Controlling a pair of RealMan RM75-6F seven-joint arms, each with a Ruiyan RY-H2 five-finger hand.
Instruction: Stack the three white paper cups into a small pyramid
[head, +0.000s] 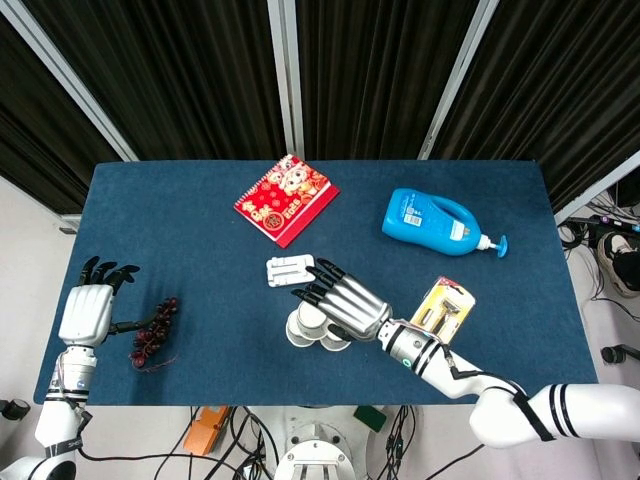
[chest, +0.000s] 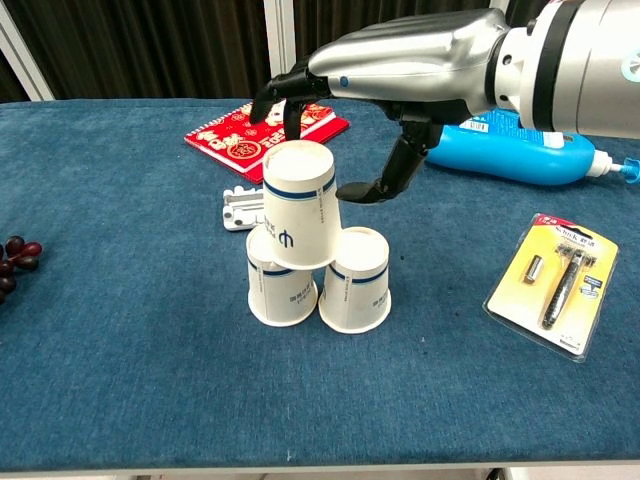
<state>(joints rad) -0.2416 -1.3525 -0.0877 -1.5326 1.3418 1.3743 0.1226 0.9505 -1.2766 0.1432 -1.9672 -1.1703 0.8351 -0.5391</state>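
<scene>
My right hand (chest: 385, 85) arches over the top white paper cup (chest: 298, 205), fingers spread and gripping nothing, so the cup can settle. It sits upside down across the rims of two more inverted white paper cups (chest: 281, 275) (chest: 355, 281), touching side by side near the tabletop's (chest: 130, 330) front edge; it looks tilted left. My left hand (head: 88, 310) rests open by the left edge.
</scene>
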